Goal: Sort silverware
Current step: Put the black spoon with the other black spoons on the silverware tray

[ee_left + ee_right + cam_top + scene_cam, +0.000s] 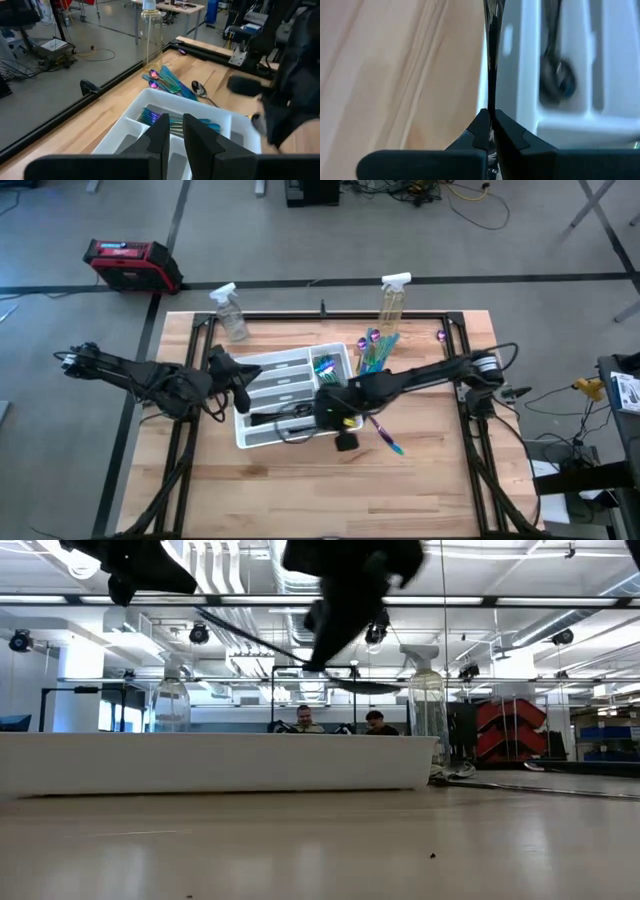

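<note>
Both arms crowd above the white tray [262, 370]; bare table [300, 490] lies open in front.

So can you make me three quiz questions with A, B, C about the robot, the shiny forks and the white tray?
1. Where is the white tray?
A. on the wooden table
B. on the floor
C. on a chair

2. How many clear spray bottles stand on the table?
A. none
B. two
C. five

3. What is the right gripper doing?
A. open and empty
B. shut on a slim utensil
C. holding a bottle

Answers:
1 A, the high view shows the tray on the table.
2 B, one spray bottle and another spray bottle stand at the back.
3 B, its fingers pinch the slim utensil.
</note>
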You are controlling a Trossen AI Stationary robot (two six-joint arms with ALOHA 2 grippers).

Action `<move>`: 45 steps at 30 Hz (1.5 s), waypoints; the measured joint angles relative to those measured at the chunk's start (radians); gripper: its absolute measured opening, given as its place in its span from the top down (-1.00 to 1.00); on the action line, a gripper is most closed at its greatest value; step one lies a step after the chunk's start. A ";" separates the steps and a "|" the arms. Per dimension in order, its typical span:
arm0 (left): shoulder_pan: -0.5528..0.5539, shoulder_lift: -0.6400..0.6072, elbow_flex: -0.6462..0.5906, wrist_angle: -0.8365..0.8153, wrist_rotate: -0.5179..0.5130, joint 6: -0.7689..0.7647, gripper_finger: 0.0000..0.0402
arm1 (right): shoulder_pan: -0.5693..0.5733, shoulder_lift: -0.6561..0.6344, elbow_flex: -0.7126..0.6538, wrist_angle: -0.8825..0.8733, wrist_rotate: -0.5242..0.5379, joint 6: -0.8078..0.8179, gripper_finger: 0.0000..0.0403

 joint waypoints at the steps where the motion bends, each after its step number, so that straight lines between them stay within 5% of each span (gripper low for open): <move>1: 0.000 -0.001 0.000 -0.003 0.000 -0.005 0.81 | -0.008 0.026 0.037 0.000 -0.001 -0.001 1.00; 14: 0.002 -0.013 0.000 -0.039 -0.057 0.070 0.81 | -0.112 0.315 0.385 0.000 -0.010 -0.053 1.00; 21: 0.003 -0.081 0.000 -0.037 -0.067 0.130 0.81 | -0.139 0.408 0.440 -0.006 -0.010 -0.048 1.00; 27: 0.003 -0.121 0.000 -0.043 -0.069 0.143 0.81 | -0.147 0.417 0.440 -0.004 -0.008 -0.018 0.97; 38: 0.003 -0.101 0.000 -0.053 -0.064 0.140 0.81 | -0.130 0.410 0.442 0.014 -0.008 -0.005 0.61; 45: 0.003 -0.108 -0.001 -0.125 -0.044 0.122 0.81 | -0.108 0.298 0.441 -0.217 -0.006 -0.090 0.49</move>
